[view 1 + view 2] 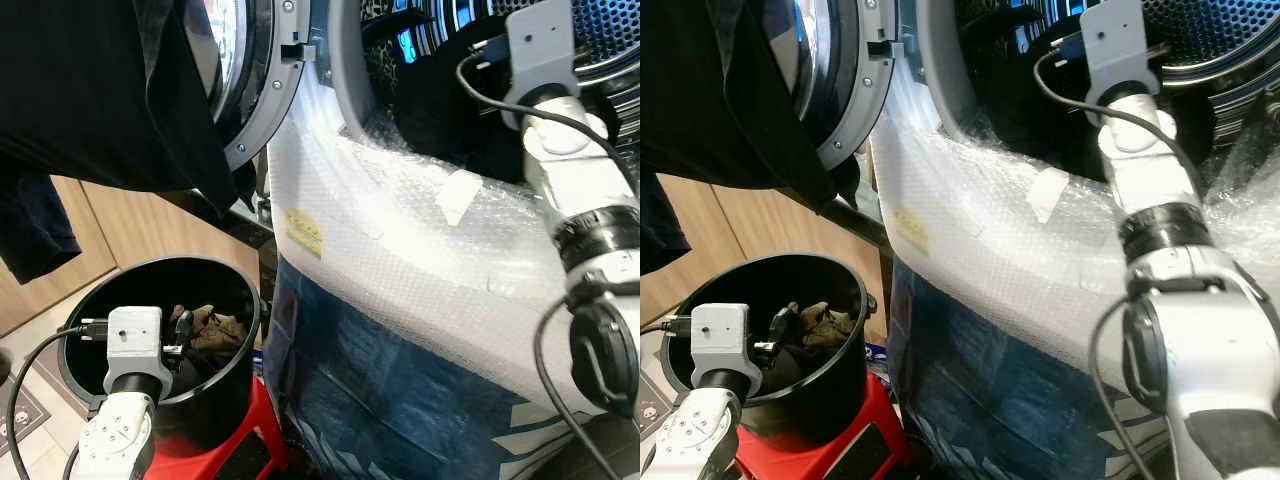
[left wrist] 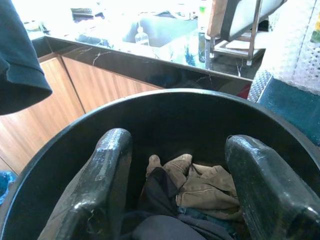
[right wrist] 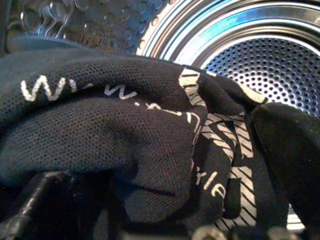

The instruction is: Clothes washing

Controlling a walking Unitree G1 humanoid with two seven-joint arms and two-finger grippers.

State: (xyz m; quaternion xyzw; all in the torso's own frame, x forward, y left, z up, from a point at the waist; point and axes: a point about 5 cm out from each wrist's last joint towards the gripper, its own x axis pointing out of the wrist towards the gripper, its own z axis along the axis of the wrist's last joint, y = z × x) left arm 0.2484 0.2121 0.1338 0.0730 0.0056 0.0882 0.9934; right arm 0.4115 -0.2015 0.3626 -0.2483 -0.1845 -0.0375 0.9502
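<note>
Right pincer [image 3: 165, 220] inside the far drum [image 3: 260, 55], spread open at a black shirt [image 3: 115, 135]; left pincer [image 2: 175, 185] spread apart over the bucket [image 1: 235, 345]. Clothes [image 2: 200, 185] lie inside the bucket.

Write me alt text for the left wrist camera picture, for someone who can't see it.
The left gripper, its two long black fingers spread open, hangs over the round black plastic bin, above a crumpled tan garment and a dark cloth lying inside. Behind the bin run wooden cabinet fronts under a dark marbled countertop.
</note>
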